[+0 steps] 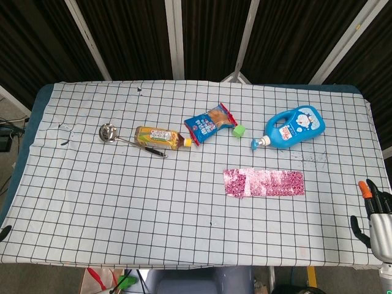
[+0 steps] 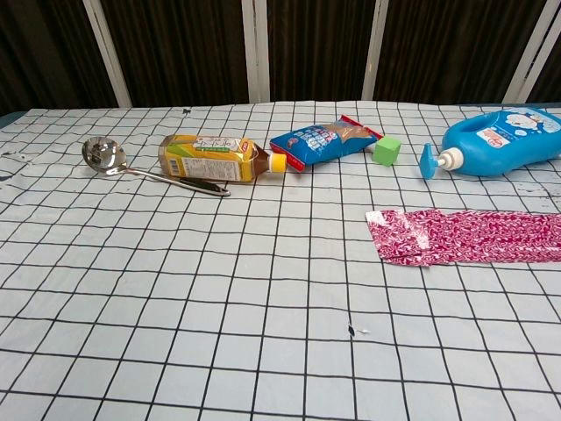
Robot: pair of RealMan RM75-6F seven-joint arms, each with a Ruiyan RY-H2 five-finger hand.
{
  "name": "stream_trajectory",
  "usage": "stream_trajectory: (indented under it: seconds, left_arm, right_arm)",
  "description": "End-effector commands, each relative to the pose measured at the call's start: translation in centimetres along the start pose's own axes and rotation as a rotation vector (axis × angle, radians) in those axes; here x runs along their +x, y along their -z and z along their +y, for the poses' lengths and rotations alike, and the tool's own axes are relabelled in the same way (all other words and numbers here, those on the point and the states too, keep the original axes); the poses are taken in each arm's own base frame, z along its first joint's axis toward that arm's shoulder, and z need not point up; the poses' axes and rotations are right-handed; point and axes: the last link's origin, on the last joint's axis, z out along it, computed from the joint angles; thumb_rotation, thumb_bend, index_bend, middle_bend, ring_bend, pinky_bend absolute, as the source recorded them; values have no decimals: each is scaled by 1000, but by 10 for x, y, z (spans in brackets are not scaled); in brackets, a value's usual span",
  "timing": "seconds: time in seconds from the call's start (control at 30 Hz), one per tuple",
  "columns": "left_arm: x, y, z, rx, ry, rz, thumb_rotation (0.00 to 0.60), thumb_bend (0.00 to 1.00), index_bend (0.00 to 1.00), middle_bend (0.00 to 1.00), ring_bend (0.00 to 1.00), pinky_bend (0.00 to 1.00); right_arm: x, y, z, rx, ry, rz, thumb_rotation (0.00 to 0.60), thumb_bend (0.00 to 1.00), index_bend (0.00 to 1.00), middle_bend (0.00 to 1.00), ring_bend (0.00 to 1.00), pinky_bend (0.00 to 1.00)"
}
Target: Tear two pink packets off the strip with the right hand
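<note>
Two views show the same checked tablecloth. From the head camera, the pink packet strip lies flat right of centre, lengthwise across the frame, touched by nothing. Above it, a blue pump bottle lies on its side at the upper right, nozzle pointing lower left. A small green cube sits just left of that nozzle, beside a blue snack bag. Left of the bag, a tea bottle lies on its side, and a metal ladle rests with its bowl to the bottle's left and its handle running under the bottle's near edge. At the lower right corner, over the table's right edge, the right hand hangs with fingers apart and pointing up, holding nothing, well apart from the strip. Of the left hand, only a black fingertip shows at the left edge.

From the chest camera, the strip lies at the middle right, running off the right edge. Behind it, along the upper part, sit the pump bottle, cube, snack bag, tea bottle and ladle. Neither hand appears here.
</note>
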Motion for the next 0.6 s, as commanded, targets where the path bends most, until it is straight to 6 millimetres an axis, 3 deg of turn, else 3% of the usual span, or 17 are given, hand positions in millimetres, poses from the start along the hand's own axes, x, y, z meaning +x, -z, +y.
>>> stream_trajectory:
  seconds: [0.03, 0.6]
  left_arm:
    - [0, -1, 0, -10, 1, 5, 600, 276, 163, 27, 0, 85]
    - [-1, 0, 1, -8, -2, 1, 600, 276, 162, 27, 0, 84]
  right_arm:
    - [-1, -1, -1, 10, 1, -6, 600, 447, 7, 76, 178, 161]
    - [-4, 0, -3, 31, -18, -30, 600, 447, 7, 76, 181, 161]
